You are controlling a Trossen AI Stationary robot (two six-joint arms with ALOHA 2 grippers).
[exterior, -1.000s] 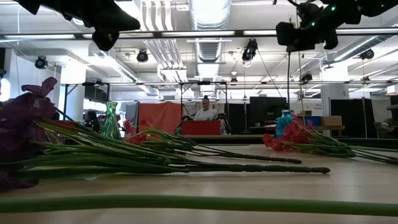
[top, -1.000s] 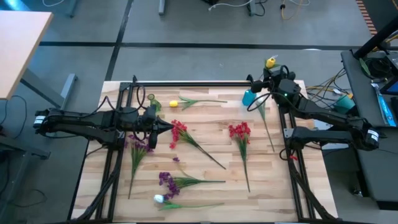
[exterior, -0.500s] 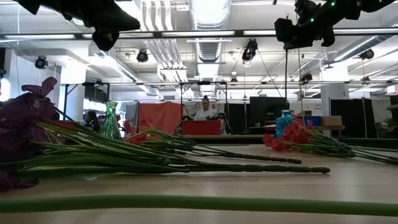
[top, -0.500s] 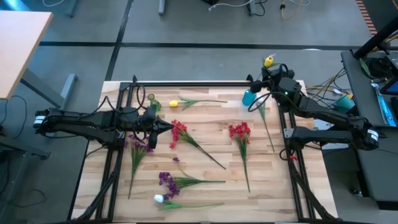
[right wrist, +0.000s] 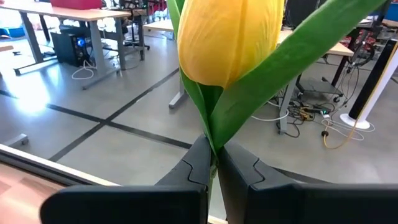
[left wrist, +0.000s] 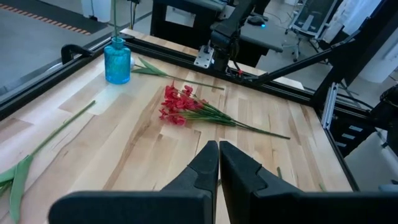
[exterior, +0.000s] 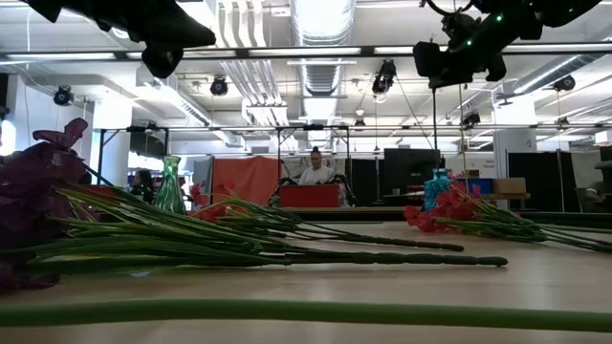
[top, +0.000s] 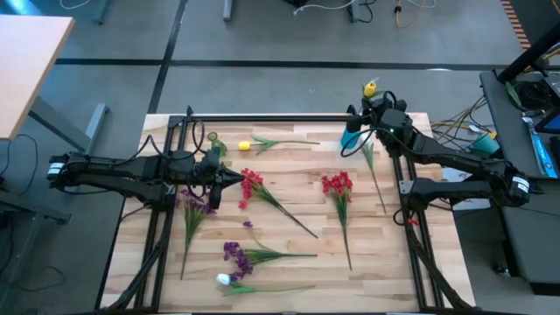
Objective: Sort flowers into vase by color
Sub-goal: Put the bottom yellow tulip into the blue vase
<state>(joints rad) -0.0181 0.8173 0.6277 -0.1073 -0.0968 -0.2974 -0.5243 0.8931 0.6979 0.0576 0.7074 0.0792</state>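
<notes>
The right claw (right wrist: pixel 211 163) pinches the yellow tulip with a thin green stem (right wrist: pixel 233 37) above the small blue glass vase (top: pixel 351 137). Lower the stem straight in. The left claw (left wrist: pixel 218 163) waits, pressed together.

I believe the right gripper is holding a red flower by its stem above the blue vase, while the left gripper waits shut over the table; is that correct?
Not quite: the flower is yellow, not red. The right wrist view shows the right gripper shut on the stem of a yellow tulip. The high view puts it above the blue vase, and the left gripper does wait shut over the table.
</notes>
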